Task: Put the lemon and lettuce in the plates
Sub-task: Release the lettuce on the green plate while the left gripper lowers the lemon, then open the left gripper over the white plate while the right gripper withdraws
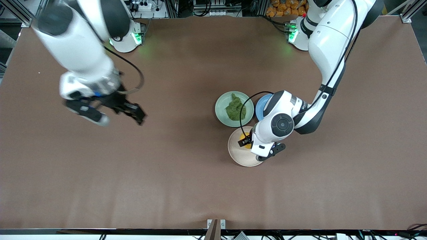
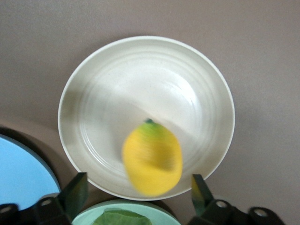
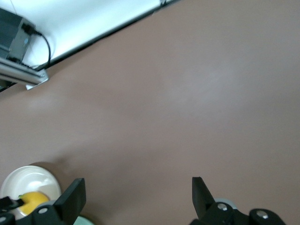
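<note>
Front view has the job looking all but finished. Nearest the camera is the beige plate point(image 1: 241, 156), and the lemon point(image 1: 246, 139) sits inside it, partly hidden under the left gripper point(image 1: 247, 142), which hangs just over it. From the left wrist view the lemon point(image 2: 152, 158) is blurred — I'd judge it has only just dropped or is rolling — and it lies toward the plate's rim, clear of both fingers point(image 2: 75, 193), which stand wide apart with nothing between them. It is a plump bright yellow oval with a small green tip.

Just farther from the camera than the beige plate is the mint plate point(image 1: 221, 107), with the lettuce point(image 1: 236, 108) resting in its middle — a dark green, crinkled leaf, narrow stem end pointing toward the robots' bases. Beside the mint plate, toward the left arm's end, a blue plate point(image 1: 260, 106) peeks out from under the arm and looks empty.

Right gripper point(image 1: 133, 113) is moving fast, well away from the beige plate, over bare table toward the right arm's end, jaws spread and empty.

What is left, by my reckoning: the lemon settling and the left arm lifting clear.
</note>
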Robot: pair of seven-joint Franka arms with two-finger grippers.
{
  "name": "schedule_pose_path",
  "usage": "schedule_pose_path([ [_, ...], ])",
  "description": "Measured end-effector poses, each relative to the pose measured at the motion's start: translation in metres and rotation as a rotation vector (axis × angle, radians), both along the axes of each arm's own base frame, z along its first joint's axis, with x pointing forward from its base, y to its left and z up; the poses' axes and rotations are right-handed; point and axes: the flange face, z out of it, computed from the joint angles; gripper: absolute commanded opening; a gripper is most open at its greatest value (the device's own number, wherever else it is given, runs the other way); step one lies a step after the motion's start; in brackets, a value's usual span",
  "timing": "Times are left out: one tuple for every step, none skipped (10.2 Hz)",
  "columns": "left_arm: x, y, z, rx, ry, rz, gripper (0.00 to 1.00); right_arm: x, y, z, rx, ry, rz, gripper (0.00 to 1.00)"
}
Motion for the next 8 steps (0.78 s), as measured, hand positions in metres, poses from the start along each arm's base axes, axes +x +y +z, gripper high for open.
schedule_pose_path([
  [0.007,0.011,0.002,0.003,-0.008,0.018,1.00,-0.008,-0.030,0.024,-0.029,-0.010,0.035,1.00],
  [0.016,0.026,0.006,0.005,-0.016,0.041,1.00,-0.015,-0.056,0.040,-0.060,-0.007,0.073,1.00],
  [0.027,0.045,0.012,0.004,-0.024,0.082,1.00,-0.021,-0.079,0.049,-0.086,0.009,0.115,1.00],
  [0.036,0.062,0.020,0.005,-0.032,0.142,1.00,-0.022,-0.094,0.050,-0.099,0.028,0.143,1.00],
  [0.044,0.081,0.032,0.006,-0.042,0.211,1.00,-0.022,-0.105,0.048,-0.095,0.050,0.166,1.00],
  [0.052,0.100,0.047,0.006,-0.054,0.272,1.00,-0.022,-0.117,0.047,-0.077,0.070,0.192,1.00],
  [0.054,0.117,0.057,0.008,-0.057,0.321,1.00,-0.023,-0.134,0.049,-0.065,0.084,0.223,1.00],
  [0.052,0.128,0.061,0.007,-0.048,0.353,1.00,-0.026,-0.153,0.051,-0.064,0.098,0.256,1.00],
])
